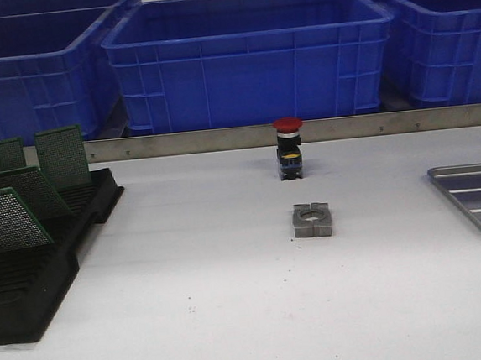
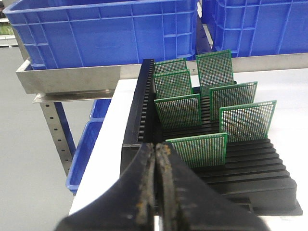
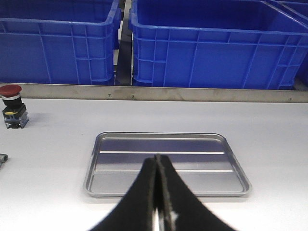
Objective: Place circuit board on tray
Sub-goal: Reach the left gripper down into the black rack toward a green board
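Observation:
Several green perforated circuit boards [image 2: 198, 148] stand upright in a black slotted rack [image 2: 255, 187]; they also show at the left of the front view [image 1: 8, 219]. The grey metal tray [image 3: 166, 164] lies empty on the white table, cut off at the right edge of the front view [image 1: 478, 197]. My left gripper [image 2: 156, 148] is shut and empty, just before the rack's near corner. My right gripper [image 3: 156, 158] is shut and empty, in front of the tray. Neither gripper shows in the front view.
A red-capped push button [image 1: 289, 148] stands mid-table, with a grey metal block with a round hole [image 1: 312, 220] in front of it. Blue crates [image 1: 251, 57] line the back behind a metal rail. The table's left edge drops off beside the rack [image 2: 96, 159].

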### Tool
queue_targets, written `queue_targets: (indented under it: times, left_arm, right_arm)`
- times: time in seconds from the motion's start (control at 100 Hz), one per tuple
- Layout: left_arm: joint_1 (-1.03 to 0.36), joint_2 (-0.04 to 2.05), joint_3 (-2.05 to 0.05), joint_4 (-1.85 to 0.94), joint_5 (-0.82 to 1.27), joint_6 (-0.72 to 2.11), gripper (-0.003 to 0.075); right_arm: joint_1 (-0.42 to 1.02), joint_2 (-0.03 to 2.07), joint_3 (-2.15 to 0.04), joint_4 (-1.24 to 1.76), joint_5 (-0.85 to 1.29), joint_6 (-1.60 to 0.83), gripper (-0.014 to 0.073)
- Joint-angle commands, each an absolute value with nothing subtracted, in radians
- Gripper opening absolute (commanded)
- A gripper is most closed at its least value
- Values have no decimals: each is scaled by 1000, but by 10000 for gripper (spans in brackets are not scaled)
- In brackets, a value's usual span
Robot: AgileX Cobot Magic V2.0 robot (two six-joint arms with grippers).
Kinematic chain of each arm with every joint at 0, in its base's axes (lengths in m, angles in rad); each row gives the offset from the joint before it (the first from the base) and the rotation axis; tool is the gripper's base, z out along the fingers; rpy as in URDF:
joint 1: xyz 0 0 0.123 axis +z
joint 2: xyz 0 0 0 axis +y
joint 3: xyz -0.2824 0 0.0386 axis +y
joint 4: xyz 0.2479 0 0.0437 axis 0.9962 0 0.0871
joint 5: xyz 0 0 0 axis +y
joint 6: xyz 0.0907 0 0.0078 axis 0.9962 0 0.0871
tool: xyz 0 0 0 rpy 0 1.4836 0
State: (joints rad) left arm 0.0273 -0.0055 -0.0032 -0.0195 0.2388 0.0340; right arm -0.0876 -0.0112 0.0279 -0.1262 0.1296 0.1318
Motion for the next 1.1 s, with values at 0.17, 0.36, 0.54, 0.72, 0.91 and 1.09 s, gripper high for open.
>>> queue_targets:
  times: [0.17, 0.36, 0.54, 0.72, 0.91, 1.09]
  left_arm:
    - [25, -36, 26, -38, 140, 24, -17]
    - [25, -36, 26, -38, 9, 24, -17]
    - [25, -36, 26, -38, -90, 24, -18]
    - [27, -31, -77, -38, 36, 24, -18]
    - [57, 72, -320, -7, 280, 24, -18]
    - [59, 292, -523, 29, 489, 24, -17]
  right_arm:
    - [-86, -31, 29, -138, 57, 128, -60]
    - [-86, -31, 29, -138, 57, 128, -60]
    - [-86, -31, 29, -138, 57, 128, -60]
    - [-86, -31, 29, -138, 57, 128, -60]
    - [-86, -31, 29, -138, 57, 128, -60]
    - [-86, -31, 29, -138, 57, 128, -60]
